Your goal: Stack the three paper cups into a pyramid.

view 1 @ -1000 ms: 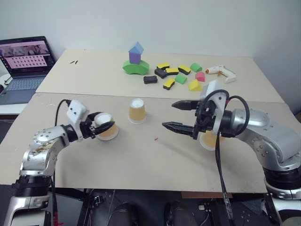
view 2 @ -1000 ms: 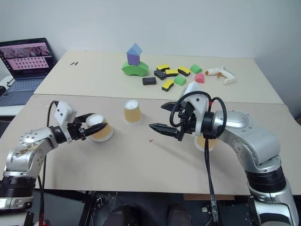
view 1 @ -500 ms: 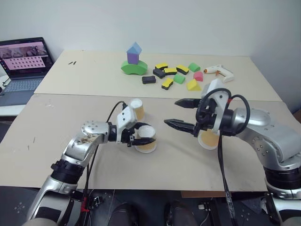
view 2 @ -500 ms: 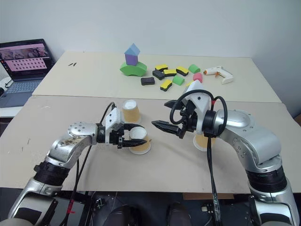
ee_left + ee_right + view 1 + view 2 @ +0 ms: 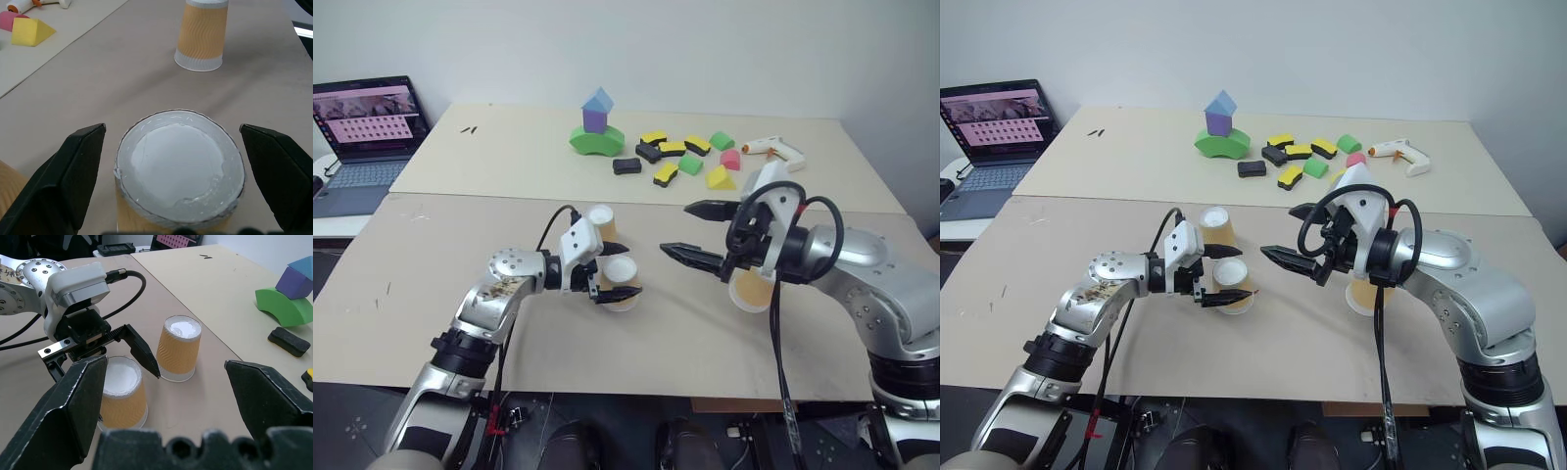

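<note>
Left gripper (image 5: 614,273) spread wide around an upside-down cup (image 5: 623,284), fingers clear of its sides per the left wrist view. Second cup (image 5: 602,230) stands just behind it on the table (image 5: 431,284). Right gripper (image 5: 697,233) wide open, empty; third cup (image 5: 751,291) mostly hidden under it, probably on the table. Right wrist view shows both near cups apart.

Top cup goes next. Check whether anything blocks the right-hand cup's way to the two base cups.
The table between the third cup and the pair is bare. The left gripper is in the way: its open fingers flank the near base cup, beside the far base cup. The open right gripper hovers above.
</note>
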